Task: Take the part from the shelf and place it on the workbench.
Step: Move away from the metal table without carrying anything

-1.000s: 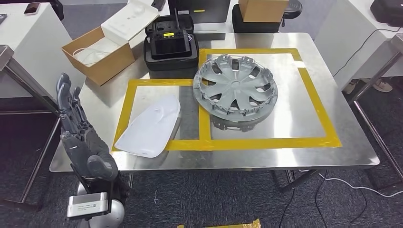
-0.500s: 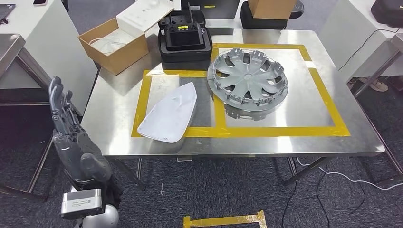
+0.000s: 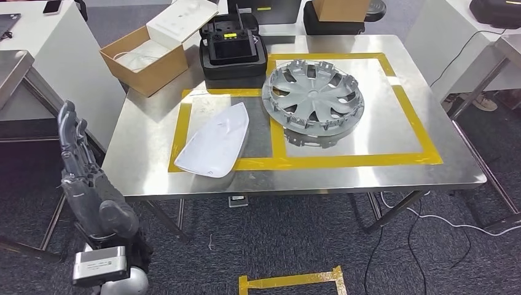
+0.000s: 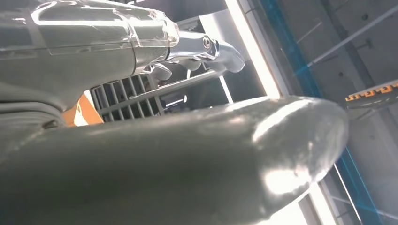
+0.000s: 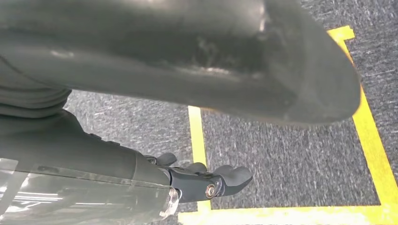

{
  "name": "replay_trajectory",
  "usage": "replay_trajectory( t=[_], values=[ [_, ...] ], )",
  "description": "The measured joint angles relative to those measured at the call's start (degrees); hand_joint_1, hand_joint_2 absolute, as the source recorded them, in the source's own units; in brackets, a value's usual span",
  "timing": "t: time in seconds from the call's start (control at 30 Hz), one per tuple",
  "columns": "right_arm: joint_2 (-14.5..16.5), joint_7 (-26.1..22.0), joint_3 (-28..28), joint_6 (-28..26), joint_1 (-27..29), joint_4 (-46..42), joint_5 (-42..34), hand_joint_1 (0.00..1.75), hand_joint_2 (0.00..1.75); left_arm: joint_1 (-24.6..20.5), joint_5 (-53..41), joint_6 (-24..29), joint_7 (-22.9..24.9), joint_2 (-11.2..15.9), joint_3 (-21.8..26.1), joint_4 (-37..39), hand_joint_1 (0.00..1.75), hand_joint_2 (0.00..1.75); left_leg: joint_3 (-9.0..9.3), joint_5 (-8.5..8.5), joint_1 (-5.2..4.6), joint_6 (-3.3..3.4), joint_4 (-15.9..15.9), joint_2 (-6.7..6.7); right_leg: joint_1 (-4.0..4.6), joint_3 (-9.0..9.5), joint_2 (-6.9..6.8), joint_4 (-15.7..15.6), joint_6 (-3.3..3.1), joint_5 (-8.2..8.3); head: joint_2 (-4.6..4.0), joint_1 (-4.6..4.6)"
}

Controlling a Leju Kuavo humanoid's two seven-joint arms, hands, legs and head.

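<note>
A white curved shell part (image 3: 214,141) lies flat on the steel workbench (image 3: 381,178), inside the left yellow-taped square. Beside it a silver hubcap (image 3: 312,99) rests in the larger taped square. My left hand (image 3: 83,178) is raised off the workbench's left front corner, fingers straight and apart, holding nothing and touching nothing. In the left wrist view the left hand (image 4: 187,154) shows its thick thumb against a ceiling. My right hand (image 5: 187,56) hangs over dark carpet with yellow tape lines, its fingers (image 5: 206,180) loosely stretched and holding nothing.
At the workbench's back edge stand an open cardboard box (image 3: 144,58) and a black case (image 3: 232,49). White tables flank it on the left (image 3: 37,43) and right (image 3: 442,31). Cables (image 3: 430,221) and a yellow tape mark (image 3: 289,283) lie on the carpet.
The whole picture has shifted as the camera moved: the workbench sits higher and looks farther off. The things on it keep their places. My left hand stays raised and holds nothing.
</note>
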Motion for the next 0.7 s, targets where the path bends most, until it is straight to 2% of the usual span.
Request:
replay_trajectory(
  t=[0.03, 0.1, 0.17, 0.23, 0.3, 0.37, 0.4, 0.43, 0.47, 0.53, 0.57, 0.6, 0.7],
  values=[
    [-0.05, 0.07, 0.00, 0.02, 0.00, 0.00, 0.09, 0.00, 0.00, 0.02, -0.31, 0.00, 0.52, 0.05, 0.01, -0.02, 0.00, 0.00, 1.02, 0.43, 0.04, 0.10, -1.84, 0.14, -0.02, -0.45, 0.07, 0.80, 0.47, -0.33, 0.00, -0.09],
    [-0.12, 0.33, 0.01, 0.02, 0.04, 0.00, 0.21, 0.00, 0.00, 0.04, -1.23, -0.01, 1.94, 0.26, 0.01, -0.08, 0.00, 0.00, 1.19, -0.15, -0.13, 1.18, -2.43, 0.08, 0.12, -1.21, 0.18, 2.02, 1.18, -0.70, 0.00, -0.19],
    [-0.07, 0.56, 0.02, 0.02, 0.14, 0.00, 0.12, 0.00, 0.00, 0.04, -1.82, -0.01, 2.73, 0.46, 0.02, -0.12, 0.00, 0.00, 0.83, -0.40, -0.20, 2.10, -2.33, -0.07, 0.11, -1.37, 0.17, 2.38, 1.45, -0.67, 0.00, -0.07],
    [-0.05, 0.60, 0.03, 0.02, 0.32, 0.00, -0.20, 0.00, 0.00, 0.04, -2.15, -0.02, 3.08, 0.62, -0.02, -0.20, 0.00, 0.00, 0.74, -0.22, -0.16, 2.50, -2.39, -0.14, -0.02, -1.63, 0.20, 2.94, 1.72, -1.18, 0.00, -0.03],
    [-0.07, 0.49, 0.05, 0.03, 0.56, 0.01, -0.94, 0.00, 0.00, -0.01, -2.51, -0.02, 3.39, 0.79, -0.05, -0.40, 0.00, 0.00, 0.51, 0.11, -0.05, 3.10, -2.54, -0.21, -0.28, -3.60, 0.30, 7.46, 2.39, -4.18, 0.00, 0.10],
    [-0.08, 0.31, 0.07, 0.04, 0.68, 0.02, -1.63, 0.00, 0.00, -0.08, -2.66, -0.02, 3.30, 0.91, -0.05, -0.53, 0.00, 0.00, 0.16, 0.37, -0.10, 3.57, -2.59, -0.21, -0.49, -6.75, 0.34, 14.44, 2.94, -7.66, 0.00, 0.19],
    [-0.07, 0.24, 0.06, 0.04, 0.67, 0.02, -1.84, 0.00, 0.00, -0.11, -2.66, -0.02, 3.11, 0.94, -0.04, -0.53, 0.00, 0.00, 0.03, 0.43, -0.19, 3.65, -2.58, -0.19, -0.52, -7.64, 0.34, 16.37, 2.96, -8.08, 0.00, 0.20],
    [-0.05, 0.19, 0.05, 0.04, 0.64, 0.02, -1.98, 0.00, 0.00, -0.14, -2.66, -0.02, 2.98, 0.97, -0.03, -0.52, 0.00, 0.00, -0.03, 0.47, -0.29, 3.71, -2.58, -0.17, -0.53, -7.68, 0.34, 16.54, 2.82, -7.48, 0.00, 0.20],
    [-0.04, 0.09, 0.04, 0.04, 0.59, 0.01, -2.10, 0.00, 0.00, -0.19, -2.67, -0.02, 3.04, 0.99, -0.03, -0.53, 0.00, 0.00, -0.04, 0.51, -0.42, 3.74, -2.58, -0.17, -0.48, -6.76, 0.34, 14.75, 2.52, -5.92, 0.00, 0.20],
    [-0.08, -0.15, 0.03, 0.04, 0.32, 0.00, -2.16, 0.00, 0.00, -0.44, -2.59, -0.02, 3.66, 1.06, -0.07, -0.64, 0.00, 0.00, -0.01, 0.59, -0.61, 3.68, -2.62, -0.15, -0.15, -3.38, 0.20, 7.98, 1.49, -2.30, 0.00, 0.17],
    [-0.10, -0.31, 0.02, 0.04, 0.14, 0.00, -2.24, 0.00, 0.00, -0.59, -2.32, -0.02, 4.05, 1.15, -0.11, -0.74, 0.00, 0.00, -0.06, 0.66, -0.68, 3.54, -2.63, -0.12, 0.08, -1.98, 0.13, 4.99, 1.00, -1.30, 0.00, 0.17],
    [-0.13, -0.43, 0.01, 0.04, -0.06, 0.00, -2.35, 0.00, 0.00, -0.71, -1.93, -0.02, 4.32, 1.33, -0.16, -0.81, 0.00, 0.00, -0.17, 0.78, -0.68, 3.32, -2.66, -0.04, 0.31, -1.21, 0.08, 3.14, 0.62, -0.97, 0.00, 0.17],
    [-0.18, -0.61, -0.04, 0.04, -0.34, -0.01, -2.61, 0.00, 0.00, -0.89, -0.73, -0.02, 4.31, 2.12, -0.44, -0.83, 0.00, 0.00, -0.25, 1.12, -0.51, 2.41, -3.03, 0.24, 0.57, -0.87, 0.27, 1.49, 0.10, -0.73, 0.00, 0.19]
  ],
)
